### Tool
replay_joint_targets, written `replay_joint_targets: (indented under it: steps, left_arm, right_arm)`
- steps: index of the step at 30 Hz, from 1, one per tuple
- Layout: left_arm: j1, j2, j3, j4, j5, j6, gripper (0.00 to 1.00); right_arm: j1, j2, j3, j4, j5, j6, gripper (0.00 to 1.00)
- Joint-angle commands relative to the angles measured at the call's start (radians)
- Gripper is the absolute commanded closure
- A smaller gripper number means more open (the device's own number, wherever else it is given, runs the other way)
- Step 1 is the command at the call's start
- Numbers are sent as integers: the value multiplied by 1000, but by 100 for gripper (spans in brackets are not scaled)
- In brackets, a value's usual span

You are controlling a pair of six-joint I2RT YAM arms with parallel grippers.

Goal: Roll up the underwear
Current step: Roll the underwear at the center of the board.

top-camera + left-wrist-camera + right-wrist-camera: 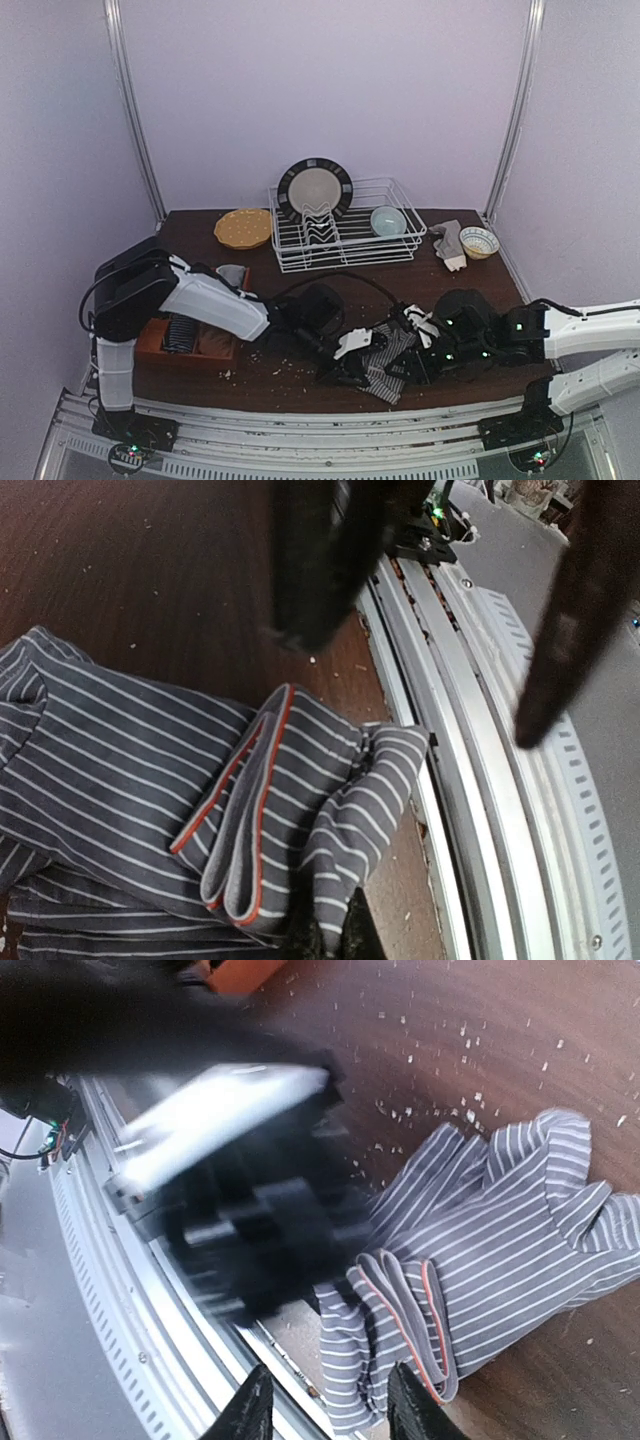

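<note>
While the striped underwear (385, 362) lies bunched at the bench's (300, 375) near edge between both arms, the left gripper (420, 690) is closed on it and the right gripper (325, 1405), open, sits at its folded waistband

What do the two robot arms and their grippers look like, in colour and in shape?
Both arms have black joints and white link covers, with thin black cables looping along them. The left gripper is black with a white part near its fingers; the right gripper is mostly black. Small green lights show on the right arm, and small lights glow at both bases.
</note>
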Motion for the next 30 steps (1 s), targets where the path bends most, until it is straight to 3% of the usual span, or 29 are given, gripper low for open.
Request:
replay_joint_targets:
  steps: [1, 6, 14, 19, 30]
  left_arm:
    - [22, 67, 136, -228, 75, -110, 100]
    - [61, 116, 178, -256, 162, -235, 100]
    - [116, 160, 183, -227, 266, -394, 100]
    - [130, 186, 207, -268, 285, -421, 100]
    - [145, 270, 365, -471, 297, -411, 100]
  right_arm:
    - [84, -62, -41, 39, 269, -63, 62]
    - [127, -55, -3, -26, 271, -143, 59]
    - [222, 62, -1, 19, 329, -206, 58]
    - [246, 62, -34, 103, 346, -221, 56]
    - [256, 278, 62, 27, 435, -244, 54]
